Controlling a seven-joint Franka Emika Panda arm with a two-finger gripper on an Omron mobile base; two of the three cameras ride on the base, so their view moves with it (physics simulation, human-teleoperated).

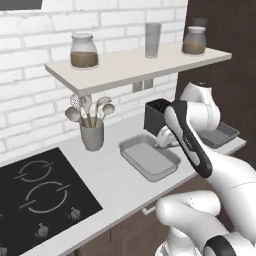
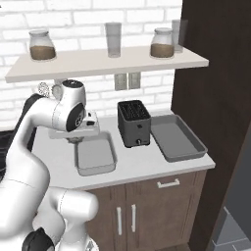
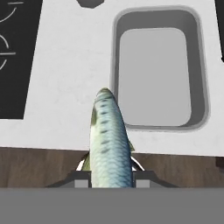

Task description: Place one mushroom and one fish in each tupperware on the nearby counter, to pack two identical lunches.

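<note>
Fish [image 3: 109, 140]: silvery grey-green, scaled, clamped between the closed fingers of the gripper [image 3: 110, 175], its pointed end projecting forward; held in the air above the front edge of the bench [image 3: 70, 87], beside the near corner of a tray. Tupperware, left [image 1: 150, 159]: shallow grey tray on the bench, nothing inside, under the robot's hand. Tupperware, right [image 2: 177, 138]: matching tray at the bench's far end, also bare. Toaster [image 2: 133, 122]: black, standing between the two trays. Utensil holder [image 1: 92, 136]: grey cup with spoons, near the cooktop [image 1: 40, 192]. Shelf [image 2: 108, 62]: jars and glasses.
</note>
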